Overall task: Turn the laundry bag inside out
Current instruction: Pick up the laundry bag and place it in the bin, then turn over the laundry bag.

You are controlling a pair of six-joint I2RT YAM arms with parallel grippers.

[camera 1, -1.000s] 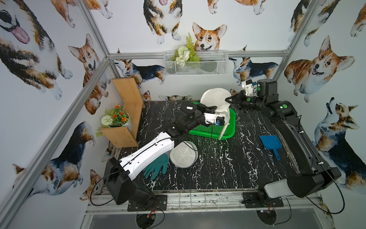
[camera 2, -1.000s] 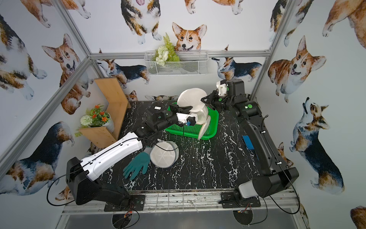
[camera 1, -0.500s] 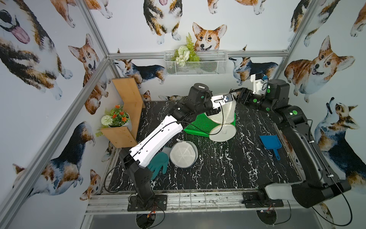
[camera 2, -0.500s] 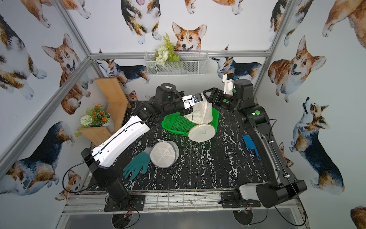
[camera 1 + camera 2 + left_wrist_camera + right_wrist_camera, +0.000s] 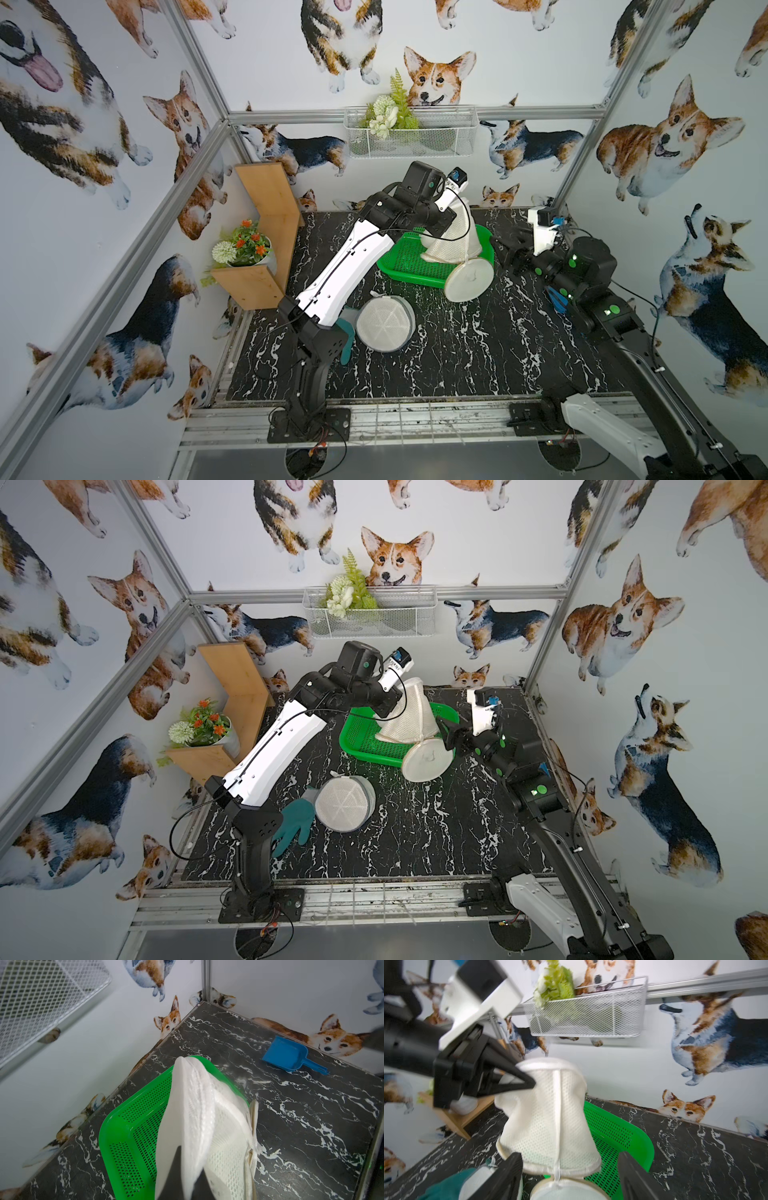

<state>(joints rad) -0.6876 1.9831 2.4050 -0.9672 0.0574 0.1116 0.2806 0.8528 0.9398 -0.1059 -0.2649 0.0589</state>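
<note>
Right tool (image 5: pixel 570 1155) withdrew, released; right wrist view reveals left tool (image 5: pixel 530 1083) pinching laundry bag (image 5: pixel 550 1122).

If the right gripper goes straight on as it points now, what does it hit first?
Most likely the bag, hanging from the left gripper, framed between the open fingers of the right gripper in the wrist view. The green basket lies behind it. How far off the bag is, I cannot tell.

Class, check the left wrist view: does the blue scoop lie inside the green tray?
No, the scoop lies on the table, well apart from the tray.
</note>
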